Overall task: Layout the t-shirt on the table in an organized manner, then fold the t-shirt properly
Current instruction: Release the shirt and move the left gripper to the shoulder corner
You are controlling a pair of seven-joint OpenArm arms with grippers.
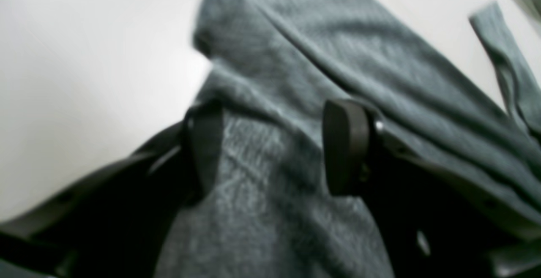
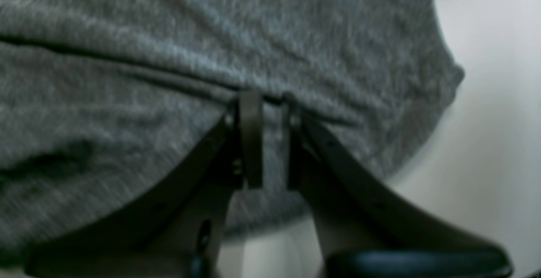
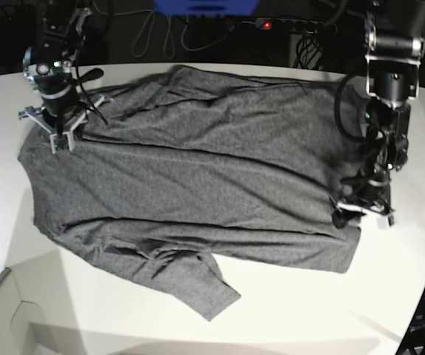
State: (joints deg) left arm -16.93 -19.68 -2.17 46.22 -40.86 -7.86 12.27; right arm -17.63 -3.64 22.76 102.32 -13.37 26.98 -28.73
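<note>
**Shirt spread on table, an arm at each end**

On the white table (image 3: 390, 281) lies the grey shirt (image 3: 198, 170), spread wide with its body mostly flat. Long soft creases run across it. One sleeve is folded over near the front edge and ends in a point toward the table's near side. A low wrinkled bunch sits just above that sleeve.

At the base view's left, the right gripper (image 2: 270, 143) is held well above the table at the shirt's upper corner. Its wrist view shows the jaws standing nearly together, with a narrow slit between them, and a ridge of grey fabric meets the fingertips. The jaws appear pinched on that fold, though the blur hides the exact contact. Bare table shows past the shirt's rounded edge at that view's right.

At the base view's right, the left gripper (image 1: 272, 147) sits low at the shirt's other end, by the hem corner. Its wrist view shows the two dark pads (image 1: 346, 147) parted, with grey fabric filling the space between them. Whether the pads press the cloth or merely straddle it cannot be told from the blurred frame. A strip of shirt trails off at that view's upper right over bare table.
</note>
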